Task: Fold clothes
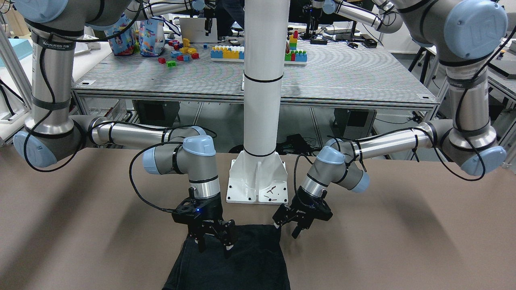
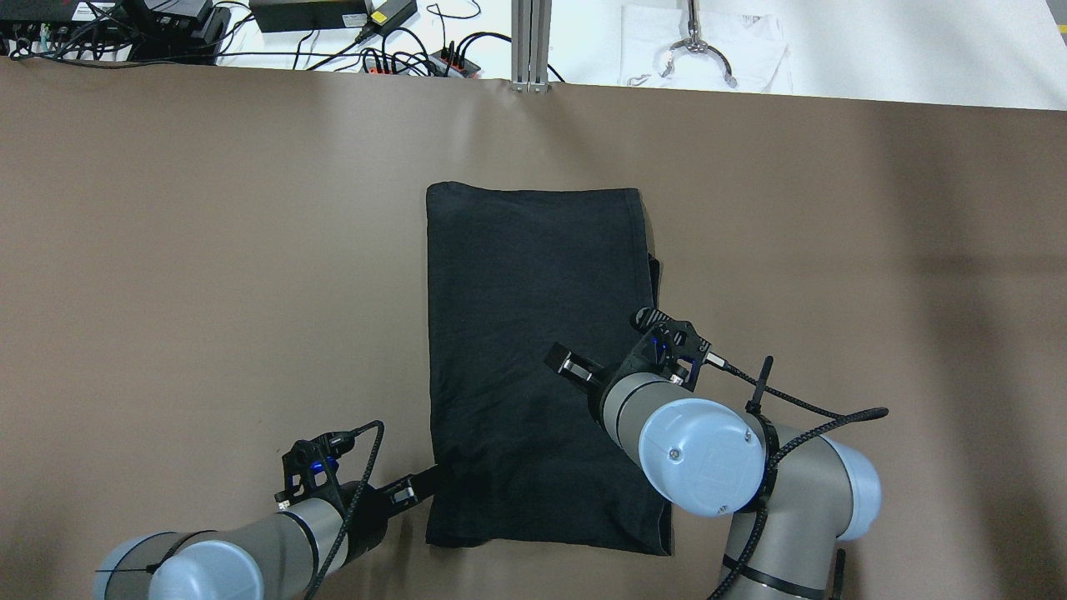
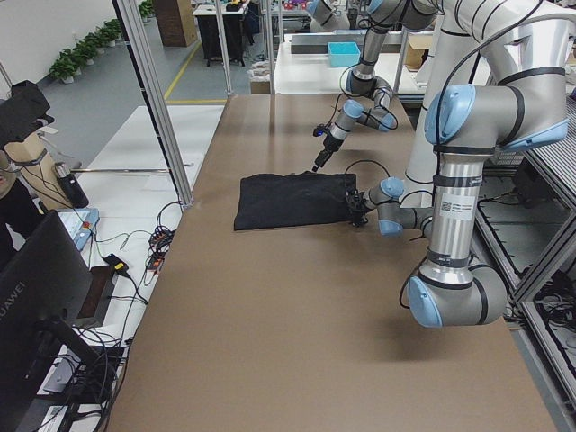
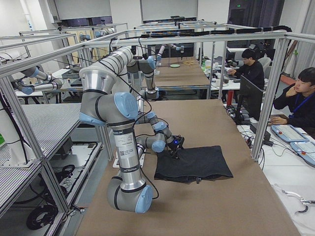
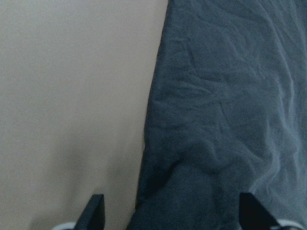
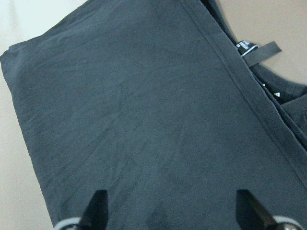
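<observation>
Nearest the robot, we find the white pillar point(image 1: 264, 80) bolted to the brown table point(image 2: 208, 250). Just in front of its base plate, the black garment point(image 2: 533, 358) lies flat on the table as a rough rectangle, its long side running away from the robot. The left gripper point(image 1: 287, 228) sits low at the garment's near left corner. Its jaws are spread and straddle the left edge, one fingertip point(image 5: 96, 211) over bare table and the other over cloth. We cannot tell whether either fingertip touches. The right gripper point(image 1: 214, 246) points down over the garment's near right part. Its jaws are also spread, both fingertips over cloth and gripping nothing. Farther out along the right edge, a lower layer shows from under the hemmed top layer, and a small label point(image 6: 259, 50) sticks out there. The garment's far edge lies straight, well short of the table's far edge. Beyond that edge we see cables point(image 2: 400, 50) and a metal hook point(image 2: 696, 50) on a white surface.
</observation>
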Motion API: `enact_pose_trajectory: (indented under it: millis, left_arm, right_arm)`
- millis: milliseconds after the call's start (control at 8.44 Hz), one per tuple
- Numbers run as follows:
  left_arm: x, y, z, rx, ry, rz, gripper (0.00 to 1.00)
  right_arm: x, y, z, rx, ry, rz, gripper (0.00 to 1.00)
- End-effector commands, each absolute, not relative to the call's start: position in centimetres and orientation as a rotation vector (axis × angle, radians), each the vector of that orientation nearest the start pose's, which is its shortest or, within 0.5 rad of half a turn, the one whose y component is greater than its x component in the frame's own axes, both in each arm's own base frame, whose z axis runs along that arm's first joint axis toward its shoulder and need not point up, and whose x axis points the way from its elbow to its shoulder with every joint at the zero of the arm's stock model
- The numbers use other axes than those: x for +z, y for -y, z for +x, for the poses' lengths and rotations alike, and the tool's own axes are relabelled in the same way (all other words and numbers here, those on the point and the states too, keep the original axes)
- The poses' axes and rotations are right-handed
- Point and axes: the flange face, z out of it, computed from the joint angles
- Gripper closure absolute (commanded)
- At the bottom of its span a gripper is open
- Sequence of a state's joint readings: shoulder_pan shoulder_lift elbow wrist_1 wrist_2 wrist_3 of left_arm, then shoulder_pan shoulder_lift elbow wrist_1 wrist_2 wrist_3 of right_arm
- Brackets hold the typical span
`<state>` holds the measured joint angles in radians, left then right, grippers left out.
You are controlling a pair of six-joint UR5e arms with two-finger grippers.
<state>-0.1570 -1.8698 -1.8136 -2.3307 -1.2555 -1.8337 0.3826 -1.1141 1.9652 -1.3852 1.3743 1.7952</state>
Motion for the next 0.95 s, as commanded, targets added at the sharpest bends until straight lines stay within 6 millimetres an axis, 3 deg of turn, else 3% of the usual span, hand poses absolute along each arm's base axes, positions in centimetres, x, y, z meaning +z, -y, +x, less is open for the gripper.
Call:
enact_pose_trajectory:
  millis: [0, 474, 829]
  left_arm:
    - [29.7, 23.3, 55.8, -0.530, -1.318, 0.174, 0.00]
    - [29.7, 22.0, 56.4, -0.516, -1.321, 0.166, 0.03]
    - [30.5, 21.7, 56.3, -0.509, -1.307, 0.167, 0.23]
  right_arm:
    - [21.4, 35.9, -48.2, 0.650, 1.033, 0.267, 0.06]
    - [21.5, 35.8, -48.2, 0.648, 1.031, 0.267, 0.06]
    - [21.4, 35.9, -48.2, 0.648, 1.032, 0.267, 0.06]
